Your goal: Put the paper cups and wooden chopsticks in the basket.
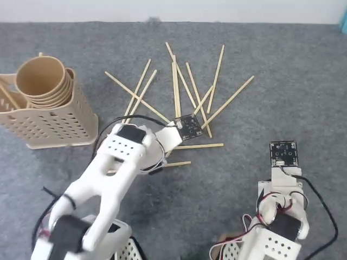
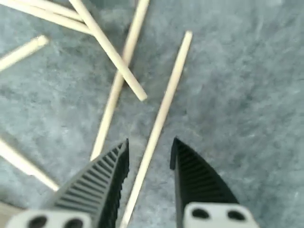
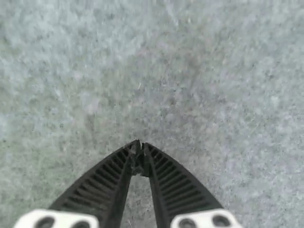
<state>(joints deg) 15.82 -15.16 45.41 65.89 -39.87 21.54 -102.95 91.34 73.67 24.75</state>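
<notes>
Left gripper [image 2: 150, 141], fingers apart, around one chopstick [image 2: 169, 91]

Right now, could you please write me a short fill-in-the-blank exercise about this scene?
1. The stacked paper cups sit inside the ___.
2. The left hand is ___, straddling one chopstick.
3. The right hand is ___ over bare grey mat.
Missing words: basket; open; shut.
</notes>
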